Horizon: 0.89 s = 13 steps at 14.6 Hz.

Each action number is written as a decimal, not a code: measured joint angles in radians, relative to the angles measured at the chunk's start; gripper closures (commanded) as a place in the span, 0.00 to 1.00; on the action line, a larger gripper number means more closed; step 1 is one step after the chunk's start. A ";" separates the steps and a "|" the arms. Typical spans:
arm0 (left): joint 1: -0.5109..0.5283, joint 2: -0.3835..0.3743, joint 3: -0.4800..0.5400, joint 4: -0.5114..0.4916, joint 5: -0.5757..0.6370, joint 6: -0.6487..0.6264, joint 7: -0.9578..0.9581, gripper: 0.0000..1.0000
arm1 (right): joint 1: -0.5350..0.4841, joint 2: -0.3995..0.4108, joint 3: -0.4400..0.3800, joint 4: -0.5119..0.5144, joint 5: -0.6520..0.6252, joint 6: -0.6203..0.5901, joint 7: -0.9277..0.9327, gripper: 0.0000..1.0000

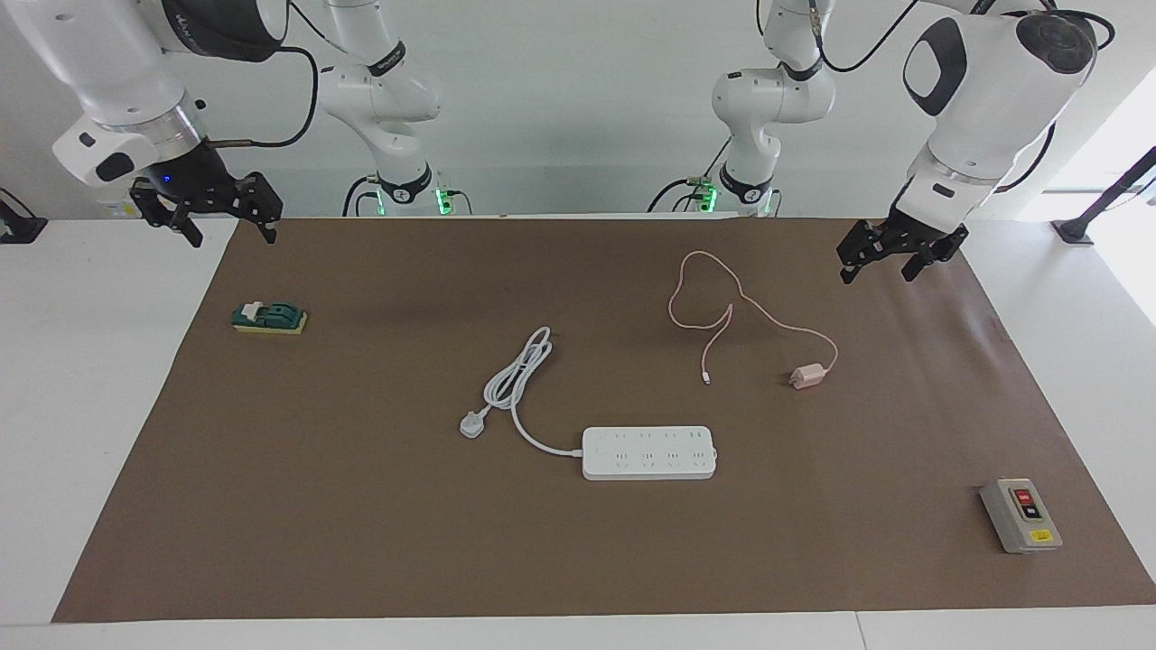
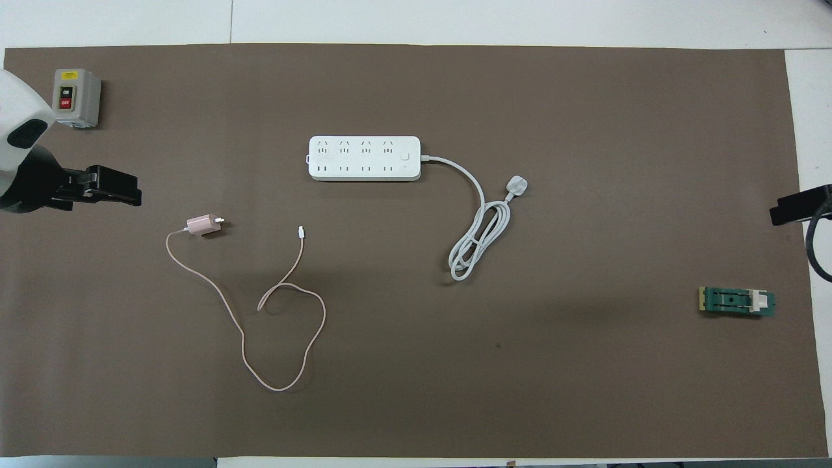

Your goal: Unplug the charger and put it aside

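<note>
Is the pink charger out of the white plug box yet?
Yes. The charger lies loose on the mat, nearer the robots than the power strip, apart from it. Both claws are empty: left claw open in the air, right claw waiting. Nothing looks left.
</note>
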 measured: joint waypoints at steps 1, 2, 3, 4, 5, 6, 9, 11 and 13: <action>0.000 0.000 0.001 0.000 0.000 -0.024 0.000 0.00 | 0.000 0.000 0.000 0.000 0.000 0.000 0.000 0.00; 0.001 0.000 0.002 0.001 0.001 -0.052 0.000 0.00 | 0.000 0.000 0.000 0.000 0.000 0.000 0.000 0.00; 0.003 0.000 0.003 0.002 0.003 -0.071 0.001 0.00 | 0.000 0.000 0.000 0.000 0.000 0.000 0.000 0.00; 0.005 0.000 0.005 0.004 0.006 -0.081 0.002 0.00 | 0.000 0.000 0.000 -0.001 0.000 0.000 0.000 0.00; 0.006 0.000 0.007 0.006 0.007 -0.083 0.002 0.00 | 0.000 0.000 0.001 -0.001 0.000 0.000 0.000 0.00; 0.008 0.000 0.007 0.007 0.007 -0.083 0.003 0.00 | 0.000 0.000 0.001 -0.001 0.000 0.000 0.000 0.00; 0.012 0.000 0.007 0.007 0.007 -0.083 0.004 0.00 | 0.000 0.000 0.001 -0.001 0.000 0.000 0.000 0.00; 0.015 0.000 0.007 0.007 0.007 -0.083 0.005 0.00 | 0.000 0.000 0.001 -0.001 0.000 0.000 0.000 0.00; 0.015 0.000 0.007 0.007 0.007 -0.083 0.005 0.00 | 0.000 0.000 0.001 -0.001 0.000 0.000 0.000 0.00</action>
